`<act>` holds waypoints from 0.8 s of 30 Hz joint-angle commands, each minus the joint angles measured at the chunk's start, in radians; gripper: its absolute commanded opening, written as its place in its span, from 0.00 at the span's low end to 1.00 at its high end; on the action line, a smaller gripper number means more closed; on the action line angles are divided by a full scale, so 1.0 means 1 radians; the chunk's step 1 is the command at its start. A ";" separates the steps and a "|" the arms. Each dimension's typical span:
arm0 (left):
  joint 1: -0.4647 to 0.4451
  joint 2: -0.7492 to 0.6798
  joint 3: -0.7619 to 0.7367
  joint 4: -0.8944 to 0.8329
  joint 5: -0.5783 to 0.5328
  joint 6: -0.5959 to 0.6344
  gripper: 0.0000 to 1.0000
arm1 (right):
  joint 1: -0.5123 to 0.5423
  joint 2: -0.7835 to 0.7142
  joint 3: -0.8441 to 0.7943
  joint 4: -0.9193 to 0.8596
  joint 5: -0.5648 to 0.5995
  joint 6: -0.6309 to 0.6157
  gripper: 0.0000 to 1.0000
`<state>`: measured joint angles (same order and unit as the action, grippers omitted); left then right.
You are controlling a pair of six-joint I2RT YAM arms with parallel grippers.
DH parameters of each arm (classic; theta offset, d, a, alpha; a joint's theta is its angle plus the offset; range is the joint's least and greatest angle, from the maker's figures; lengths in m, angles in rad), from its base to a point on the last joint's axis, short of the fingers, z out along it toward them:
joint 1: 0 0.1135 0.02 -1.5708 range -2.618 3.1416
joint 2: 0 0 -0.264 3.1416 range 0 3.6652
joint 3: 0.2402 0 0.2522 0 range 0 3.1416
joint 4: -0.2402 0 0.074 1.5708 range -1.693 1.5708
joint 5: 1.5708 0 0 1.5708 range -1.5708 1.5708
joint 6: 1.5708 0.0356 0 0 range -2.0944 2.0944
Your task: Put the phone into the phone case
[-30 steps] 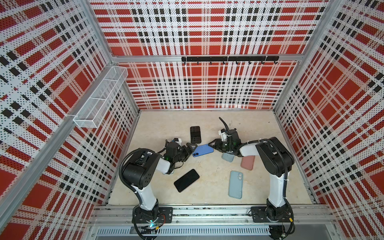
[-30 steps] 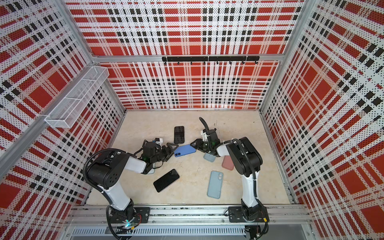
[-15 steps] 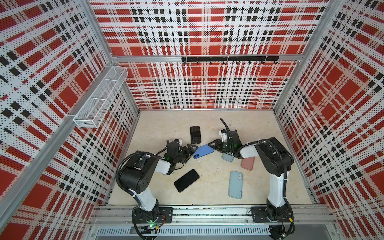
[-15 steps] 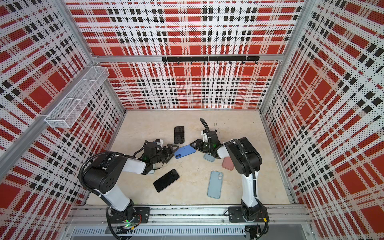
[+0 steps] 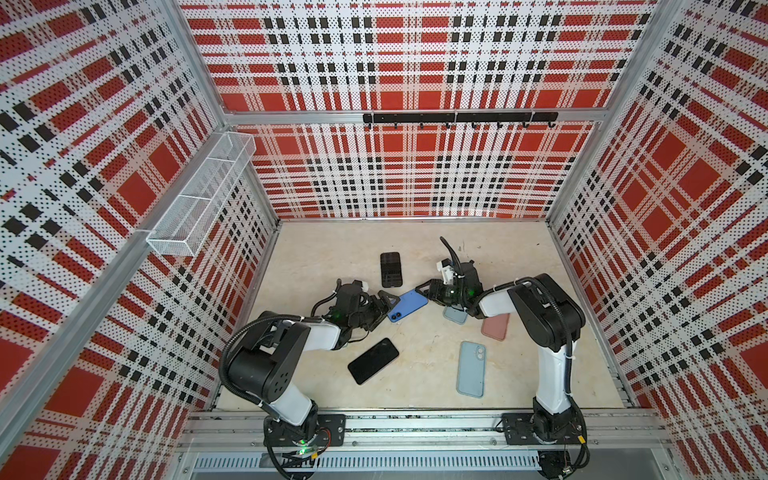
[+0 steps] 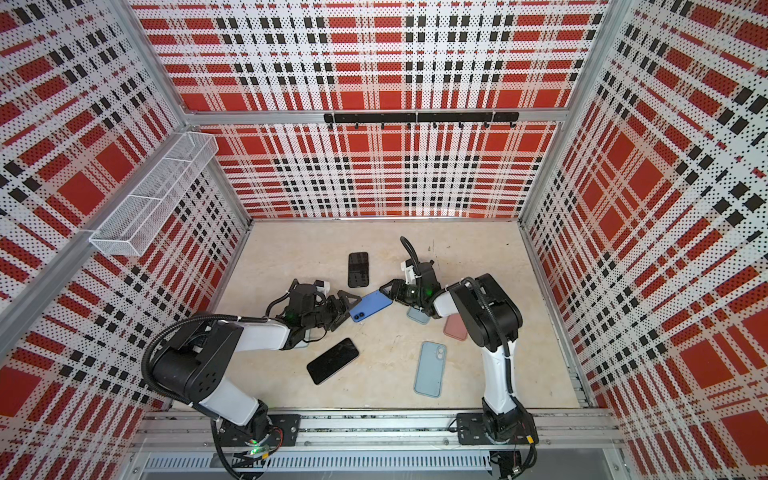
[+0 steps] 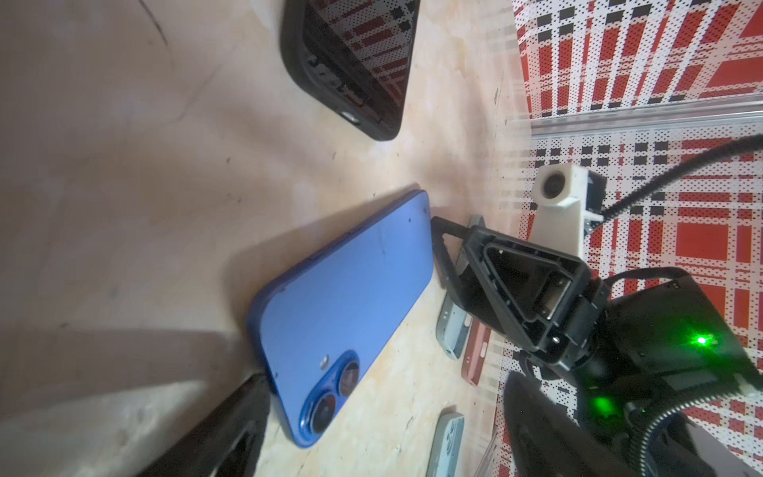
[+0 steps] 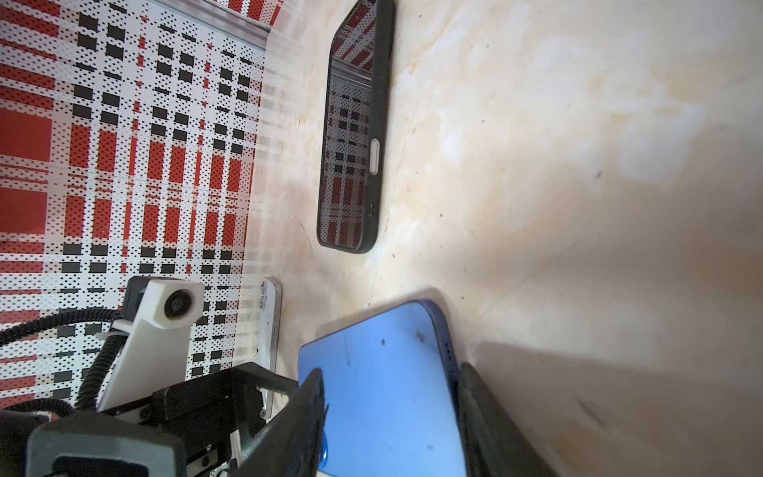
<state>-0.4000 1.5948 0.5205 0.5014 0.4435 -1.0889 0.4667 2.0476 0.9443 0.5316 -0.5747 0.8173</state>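
The blue phone (image 7: 347, 297) has a smooth, satin back. The black phone (image 8: 355, 136) has a glossy, mirror-like screen. The beige surface (image 5: 498, 257) looks matt and mottled.

The left arm's elbow and shoulder link (image 5: 266, 357) sit lower and further toward the near rail in both top views than a second ago, when the link stood closer to the floor's middle. The left gripper (image 5: 384, 305) reaches a little nearer the blue phone (image 5: 408, 305), its open jaws now at the camera end of it. The blue phone looks marginally turned, its camera end shifted toward the near rail; how far, the views do not settle.
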 commanded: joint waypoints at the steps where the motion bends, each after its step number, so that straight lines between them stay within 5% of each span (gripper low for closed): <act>1: -0.035 -0.050 0.082 0.114 0.060 0.027 0.90 | 0.077 0.052 -0.044 -0.101 -0.185 0.037 0.52; 24: -0.065 -0.078 0.111 0.097 0.008 0.042 0.90 | 0.070 0.045 -0.077 -0.018 -0.199 0.071 0.52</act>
<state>-0.4454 1.4956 0.6144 0.5671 0.4152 -1.0439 0.5087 2.0506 0.9005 0.5755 -0.6918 0.8616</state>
